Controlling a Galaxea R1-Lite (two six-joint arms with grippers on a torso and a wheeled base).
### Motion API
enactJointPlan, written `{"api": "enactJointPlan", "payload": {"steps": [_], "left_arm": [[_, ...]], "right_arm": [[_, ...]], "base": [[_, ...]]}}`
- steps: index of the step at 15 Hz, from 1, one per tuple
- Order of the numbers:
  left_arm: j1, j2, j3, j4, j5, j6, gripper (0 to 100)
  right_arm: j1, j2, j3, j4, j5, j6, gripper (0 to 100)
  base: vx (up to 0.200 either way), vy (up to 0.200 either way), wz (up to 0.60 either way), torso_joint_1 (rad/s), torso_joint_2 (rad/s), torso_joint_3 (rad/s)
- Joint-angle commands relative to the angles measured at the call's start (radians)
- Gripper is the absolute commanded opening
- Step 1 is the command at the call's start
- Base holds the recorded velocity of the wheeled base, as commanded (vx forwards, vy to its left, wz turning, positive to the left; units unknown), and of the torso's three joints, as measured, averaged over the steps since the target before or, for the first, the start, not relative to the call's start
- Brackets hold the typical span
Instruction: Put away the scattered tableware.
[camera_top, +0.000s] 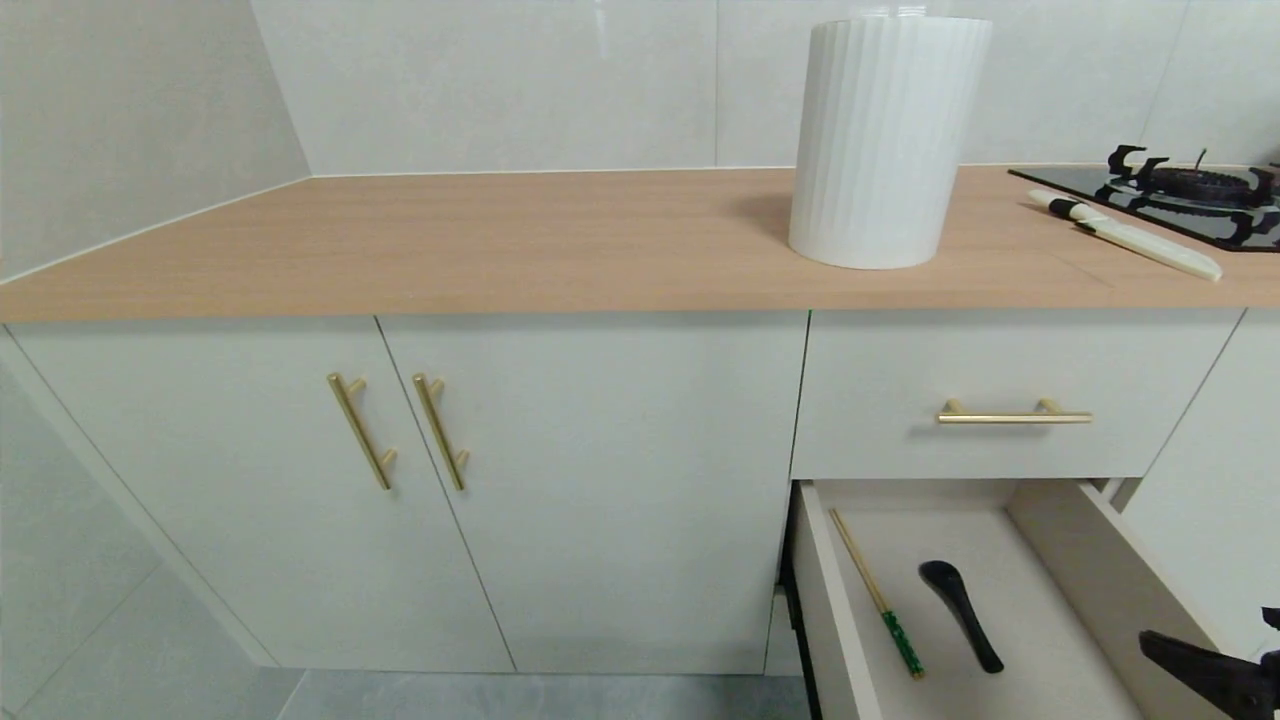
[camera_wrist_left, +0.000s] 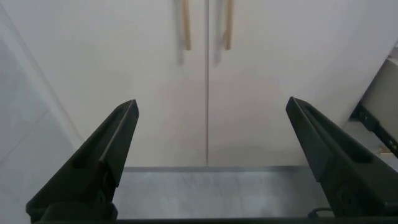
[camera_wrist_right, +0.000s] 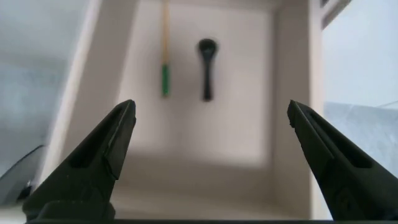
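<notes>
The left tool (camera_wrist_left: 211, 104) gapes wide and empty before the cabinet doors (camera_wrist_left: 267, 93), while chopsticks (camera_top: 880, 600) and a black spoon (camera_top: 962, 612) lie apart in the open drawer (camera_top: 1050, 620) beneath the equally spread, empty right tool (camera_wrist_right: 210, 106), and a knife (camera_top: 1125, 235) rests on the bench (camera_top: 500, 240).

This is a kitchen. A wood counter (camera_top: 500, 240) runs under tiled walls (camera_top: 500, 80), with a gas hob (camera_top: 1190, 195) at its right end and white cabinets (camera_top: 600, 480) below.
</notes>
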Motion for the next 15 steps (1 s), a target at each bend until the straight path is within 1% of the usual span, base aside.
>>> {"api": "enactJointPlan", "payload": {"steps": [1,4,8,10,15], "left_arm": [[0.000,0.000,0.000,-0.001,0.000,-0.001,100],[0.000,0.000,0.000,-0.001,0.000,-0.003,100],[0.000,0.000,0.000,-0.001,0.000,-0.003,100],[0.000,0.000,0.000,-0.001,0.000,-0.004,100],[0.000,0.002,0.000,-0.001,0.000,-0.004,100]], "right_arm": [[0.001,-0.062,0.000,0.026,0.003,0.001,100],[-0.001,-0.111,-0.001,0.051,0.015,0.017,100],[-0.001,-0.113,-0.009,0.117,0.022,0.019,100],[-0.001,-0.113,-0.009,0.169,0.032,0.019,100],[-0.001,-0.105,-0.007,0.236,0.046,0.019,100]], "base": [[0.000,0.000,0.00,0.000,0.00,0.000],[0.000,0.000,0.00,0.000,0.00,0.000],[0.000,0.000,0.00,0.000,0.00,0.000],[-0.200,0.000,0.00,0.002,0.01,0.000],[-0.200,0.000,0.00,0.003,0.00,0.003]]}}
